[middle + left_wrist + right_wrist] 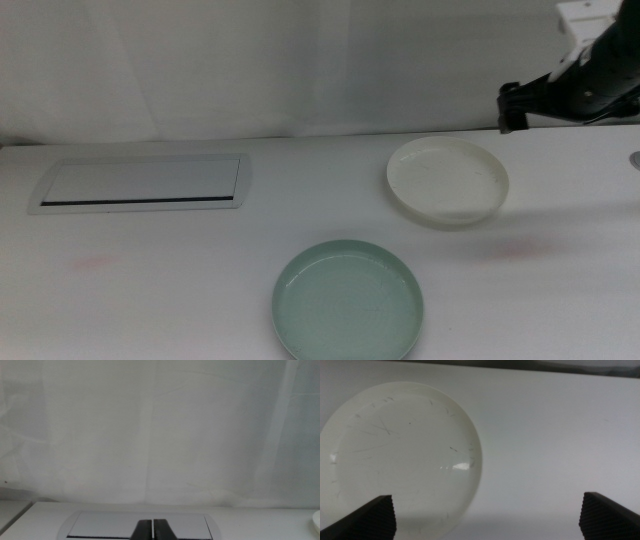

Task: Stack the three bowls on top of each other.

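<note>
Cream-white bowl (448, 179): light, stiff, slick plastic, best pinched at its low rim by the wide-spread right gripper (487, 515); left gripper (152, 529) clenched.

A robot test bench in a lab rather than a home: a plain white desk (150, 300) backed by a hung white fabric curtain (250, 70), with a flat white rectangular panel (140, 183) set in its top.

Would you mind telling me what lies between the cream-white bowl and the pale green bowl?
Nothing: the middle view shows only bare table between the cream-white bowl and the pale green bowl; they sit apart.
</note>
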`<control>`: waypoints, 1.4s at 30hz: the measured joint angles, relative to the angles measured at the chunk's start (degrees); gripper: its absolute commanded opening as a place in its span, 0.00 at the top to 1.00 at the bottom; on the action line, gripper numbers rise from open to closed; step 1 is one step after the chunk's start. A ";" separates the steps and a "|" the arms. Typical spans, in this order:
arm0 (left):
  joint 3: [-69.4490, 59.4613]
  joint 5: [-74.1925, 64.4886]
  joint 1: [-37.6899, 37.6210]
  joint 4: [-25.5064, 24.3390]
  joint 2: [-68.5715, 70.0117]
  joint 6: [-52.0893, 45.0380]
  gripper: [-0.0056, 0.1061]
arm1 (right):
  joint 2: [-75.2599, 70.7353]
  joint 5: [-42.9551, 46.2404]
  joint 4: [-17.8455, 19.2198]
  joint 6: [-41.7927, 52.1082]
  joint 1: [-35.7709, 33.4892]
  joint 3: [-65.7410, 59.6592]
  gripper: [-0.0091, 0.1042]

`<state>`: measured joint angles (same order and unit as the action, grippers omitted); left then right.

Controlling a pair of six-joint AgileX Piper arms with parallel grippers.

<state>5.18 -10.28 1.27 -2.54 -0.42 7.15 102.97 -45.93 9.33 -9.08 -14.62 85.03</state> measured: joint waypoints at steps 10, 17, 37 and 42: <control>0.00 0.00 0.00 0.00 0.00 0.00 0.98 | 13.31 0.42 -4.80 1.36 0.10 4.91 0.01; 0.00 0.00 0.00 0.00 0.00 0.00 0.98 | 18.68 0.98 -5.15 1.59 0.10 5.21 0.01; 0.00 0.00 0.00 0.00 0.00 0.00 0.98 | 20.63 1.70 -6.55 1.76 0.10 5.47 0.94; 0.00 0.00 0.00 0.00 0.00 0.00 0.98 | 16.46 1.59 -6.55 1.64 0.97 5.47 0.94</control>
<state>5.18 -10.28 1.27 -2.54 -0.42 7.15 119.43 -44.33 2.78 -7.44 -13.65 90.50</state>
